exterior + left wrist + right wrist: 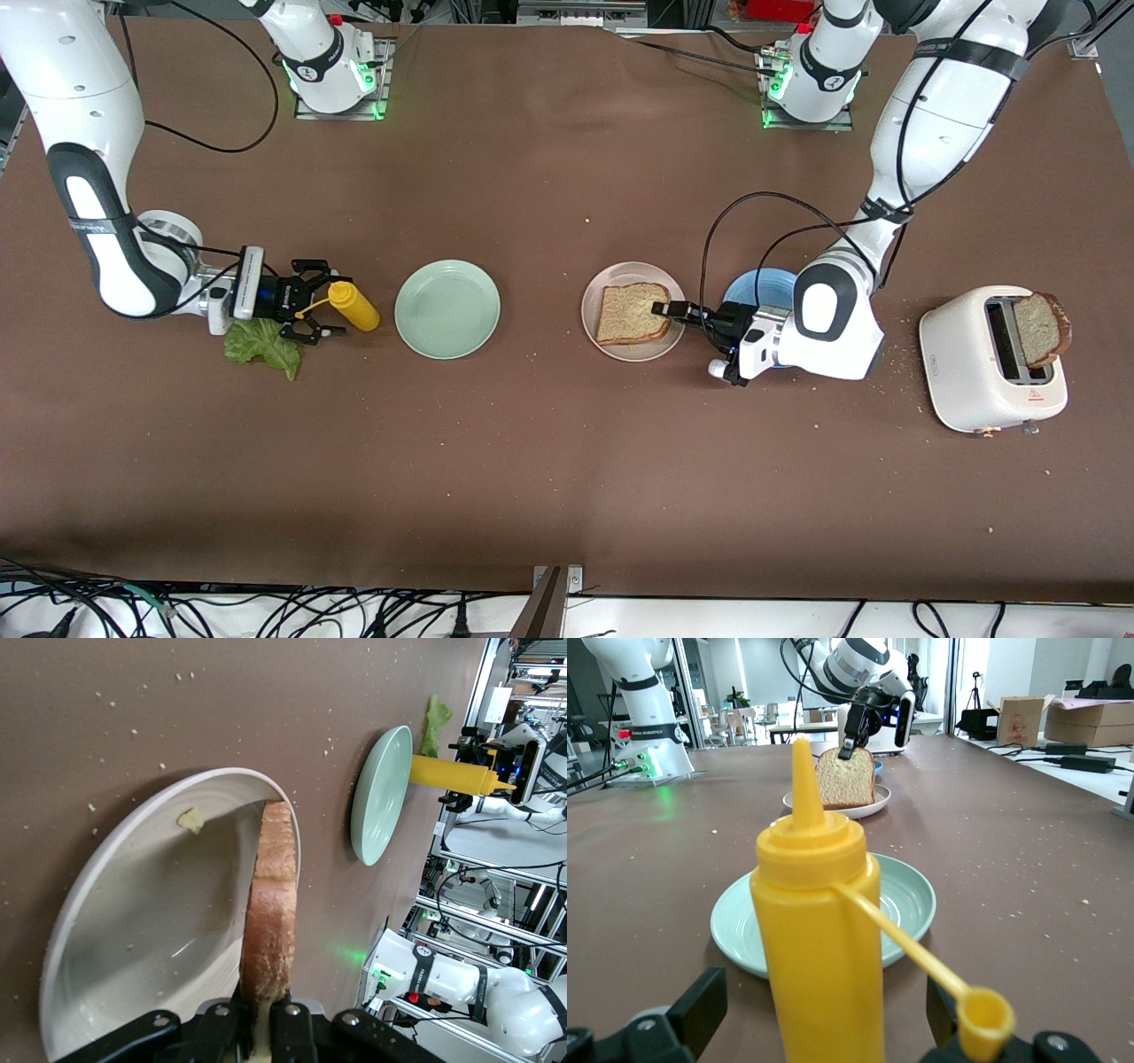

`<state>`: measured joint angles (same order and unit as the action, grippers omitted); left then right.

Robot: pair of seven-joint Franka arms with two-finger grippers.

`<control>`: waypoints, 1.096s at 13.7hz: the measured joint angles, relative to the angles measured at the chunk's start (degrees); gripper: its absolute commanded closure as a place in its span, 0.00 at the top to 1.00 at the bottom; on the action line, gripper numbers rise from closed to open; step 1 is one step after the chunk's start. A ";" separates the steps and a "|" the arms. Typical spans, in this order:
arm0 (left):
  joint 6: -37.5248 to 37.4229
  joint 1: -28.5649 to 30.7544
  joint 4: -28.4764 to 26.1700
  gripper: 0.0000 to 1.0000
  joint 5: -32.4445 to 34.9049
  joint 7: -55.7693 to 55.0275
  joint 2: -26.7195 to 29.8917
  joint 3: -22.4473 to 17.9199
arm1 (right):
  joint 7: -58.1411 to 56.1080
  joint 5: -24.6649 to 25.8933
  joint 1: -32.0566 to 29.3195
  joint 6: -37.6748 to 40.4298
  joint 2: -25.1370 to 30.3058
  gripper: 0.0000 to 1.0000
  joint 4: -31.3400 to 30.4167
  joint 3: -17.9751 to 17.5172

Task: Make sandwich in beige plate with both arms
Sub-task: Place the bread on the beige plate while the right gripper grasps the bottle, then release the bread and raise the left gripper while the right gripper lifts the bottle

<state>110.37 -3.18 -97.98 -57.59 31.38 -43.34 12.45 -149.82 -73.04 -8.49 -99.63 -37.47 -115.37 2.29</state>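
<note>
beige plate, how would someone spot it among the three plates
Of the three plates in a row mid-table, the beige plate is the middle one, between the mint-green plate and the blue plate. Only it holds a bread slice, gripped by the left gripper.

Your bread slice (pixel 632 312) is light tan, dark crust, sitting tilted in the beige plate (pixel 599 330) with its edge pinched in the left gripper (pixel 663 308). The ruffled lettuce leaf (pixel 261 346) lies right under the right gripper (pixel 312 301).

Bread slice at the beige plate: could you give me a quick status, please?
Left gripper shut on bread slice, holding it tilted in beige plate. Right gripper open around yellow bottle. Second slice in toaster. Nothing in the way.
</note>
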 measured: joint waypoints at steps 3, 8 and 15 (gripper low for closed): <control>0.13 0.02 -0.06 1.00 0.19 0.29 0.03 -0.19 | -0.01 -0.62 0.72 -0.02 -0.60 0.92 0.00 -0.33; 0.41 0.29 0.13 1.00 6.12 0.80 1.91 -0.40 | 2.09 -1.07 1.33 -0.27 -0.59 0.42 0.47 -0.57; 0.51 0.42 0.39 1.00 17.88 0.76 6.76 -0.54 | 10.75 3.23 2.34 -1.45 -0.53 0.00 4.69 -0.67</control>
<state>110.88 -2.75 -97.59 -39.71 32.14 -36.58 11.91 -139.08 -69.81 -6.16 -101.08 -38.00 -110.68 1.63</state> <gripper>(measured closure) 0.000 0.824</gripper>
